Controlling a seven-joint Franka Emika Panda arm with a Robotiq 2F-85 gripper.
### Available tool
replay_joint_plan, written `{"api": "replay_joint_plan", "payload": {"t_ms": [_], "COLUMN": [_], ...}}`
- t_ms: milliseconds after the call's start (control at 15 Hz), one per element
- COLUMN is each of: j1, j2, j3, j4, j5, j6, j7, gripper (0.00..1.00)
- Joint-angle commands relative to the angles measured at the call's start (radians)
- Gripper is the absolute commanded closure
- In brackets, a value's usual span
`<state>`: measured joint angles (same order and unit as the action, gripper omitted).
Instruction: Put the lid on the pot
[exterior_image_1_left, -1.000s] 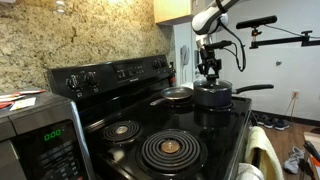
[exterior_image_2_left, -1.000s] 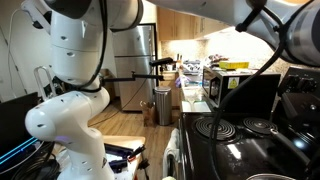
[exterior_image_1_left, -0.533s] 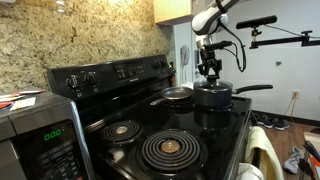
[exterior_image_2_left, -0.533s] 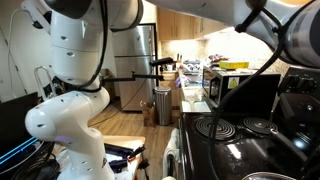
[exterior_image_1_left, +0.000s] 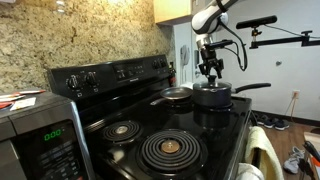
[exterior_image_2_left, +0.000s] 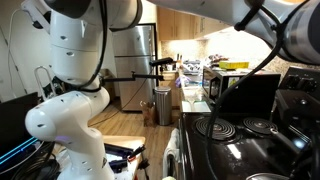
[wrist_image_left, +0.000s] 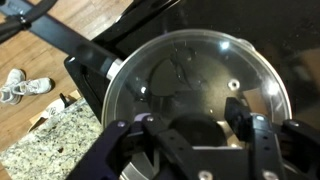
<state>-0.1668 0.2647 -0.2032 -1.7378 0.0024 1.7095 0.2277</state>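
Observation:
The dark pot (exterior_image_1_left: 213, 98) stands on a front burner of the black stove, its long handle (exterior_image_1_left: 252, 87) pointing away from the backsplash. The glass lid (exterior_image_1_left: 212, 86) rests on its rim. In the wrist view the lid (wrist_image_left: 200, 65) covers the pot, with the steel rim all round and the pot handle (wrist_image_left: 70, 45) at upper left. My gripper (exterior_image_1_left: 210, 72) hangs just above the lid. Its fingers (wrist_image_left: 190, 120) are spread on either side of the black knob (wrist_image_left: 190, 138) with gaps showing, so it is open. Only the edge of the pot is visible in the exterior view that shows the robot base.
A silvery shallow pan (exterior_image_1_left: 177, 96) sits beside the pot towards the backsplash. Coil burners (exterior_image_1_left: 168, 150) lie in front, a microwave (exterior_image_1_left: 35, 135) stands beside the stove. The robot base (exterior_image_2_left: 70, 120) and stove burners (exterior_image_2_left: 215, 127) show in an exterior view.
My gripper has moved slightly sideways above the lid; the lid and pot stay where they were.

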Motion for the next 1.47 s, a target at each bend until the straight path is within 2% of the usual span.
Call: {"api": "replay_joint_plan", "payload": {"t_ms": [0,400,667,933,1200,1333,1400], "j1": [0.002,0.014,0.040,0.076,0.110,0.127,0.119], "j2": [-0.029,-0.035,-0.052,-0.082,-0.099,-0.099,-0.078], "j3": [0.015,0.025,0.037,0.077,0.129,0.152,0.139], "j4": [-0.019,0.003,0.054,0.076,0.055,0.040,0.079], "j5": [0.008,-0.006,-0.100,-0.181,-0.174,-0.180,-0.162], "j6": [-0.059,-0.082,-0.080,-0.038,0.030,0.101,0.041], "j7": [-0.004,-0.011,-0.013,-0.121,-0.225,-0.267,-0.210], "gripper": [0.01,0.00,0.00,0.00,0.00,0.00,0.00]}}
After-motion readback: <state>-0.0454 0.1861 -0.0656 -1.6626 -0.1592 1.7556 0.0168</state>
